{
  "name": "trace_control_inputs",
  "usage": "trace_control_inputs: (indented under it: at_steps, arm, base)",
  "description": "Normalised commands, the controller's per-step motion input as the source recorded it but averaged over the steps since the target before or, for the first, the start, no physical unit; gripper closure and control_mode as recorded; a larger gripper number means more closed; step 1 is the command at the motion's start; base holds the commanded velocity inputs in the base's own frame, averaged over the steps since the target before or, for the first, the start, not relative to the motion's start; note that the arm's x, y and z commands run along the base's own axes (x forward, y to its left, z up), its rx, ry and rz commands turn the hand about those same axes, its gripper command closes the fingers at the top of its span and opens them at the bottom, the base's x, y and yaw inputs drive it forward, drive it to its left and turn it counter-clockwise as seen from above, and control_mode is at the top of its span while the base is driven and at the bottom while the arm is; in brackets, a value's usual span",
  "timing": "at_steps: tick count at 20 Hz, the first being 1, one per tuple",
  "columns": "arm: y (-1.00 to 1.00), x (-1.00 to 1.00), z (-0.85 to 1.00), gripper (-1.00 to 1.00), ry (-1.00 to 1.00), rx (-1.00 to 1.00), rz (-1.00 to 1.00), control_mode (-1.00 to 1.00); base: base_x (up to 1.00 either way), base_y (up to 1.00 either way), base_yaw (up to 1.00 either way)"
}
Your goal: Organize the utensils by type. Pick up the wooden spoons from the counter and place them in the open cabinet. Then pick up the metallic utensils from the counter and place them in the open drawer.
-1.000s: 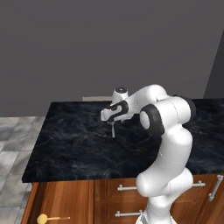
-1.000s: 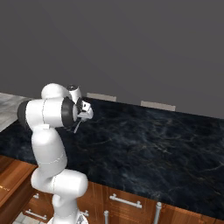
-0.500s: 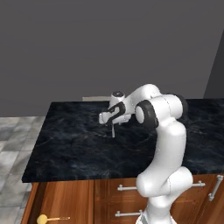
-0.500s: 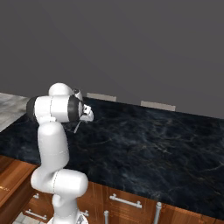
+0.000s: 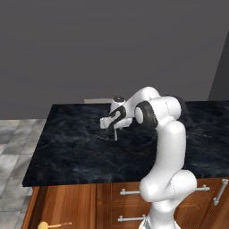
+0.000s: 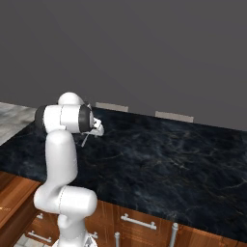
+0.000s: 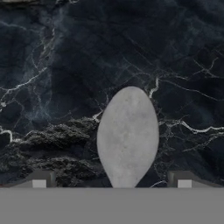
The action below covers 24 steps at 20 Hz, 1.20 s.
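Arm swung left; metal spoon between pincer tips.

Kitchen, rendered. Evidence: black marble-look table on reddish-brown wood base cabinets; drawers with silver bar handles; grey tiled floor; plain grey wall.

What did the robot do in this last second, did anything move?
The arm's elbow swung toward the wall and the gripper eased slightly lower over the counter. Nothing was gripped or let go: the jaws stayed wide open, with the metal spoon between them, untouched. The wooden spoon low beside the cabinets has shifted slightly.
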Motion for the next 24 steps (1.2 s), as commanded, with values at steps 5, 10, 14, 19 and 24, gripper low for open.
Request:
trace_control_inputs:
  at_steps: [5, 10, 14, 19, 24]
  arm:
    - [0.06, 0.09, -0.19, -1.0, 0.0, 0.0, 0.0, -1.0]
    - [0.03, -0.01, -0.36, 1.0, 0.05, 0.0, 0.0, -1.0]
    - [0.03, -0.17, -0.43, 1.0, 0.08, 0.0, 0.0, -1.0]
    - [0.11, -0.45, -0.44, 1.0, 0.12, 0.0, 0.02, -1.0]
    - [0.39, -0.69, -0.34, 1.0, 0.0, 0.0, 0.0, -1.0]
  base:
    - [0.0, 0.0, 0.0]
    - [0.0, 0.0, 0.0]
    - [0.0, 0.0, 0.0]
    - [0.0, 0.0, 0.0]
    - [0.0, 0.0, 0.0]
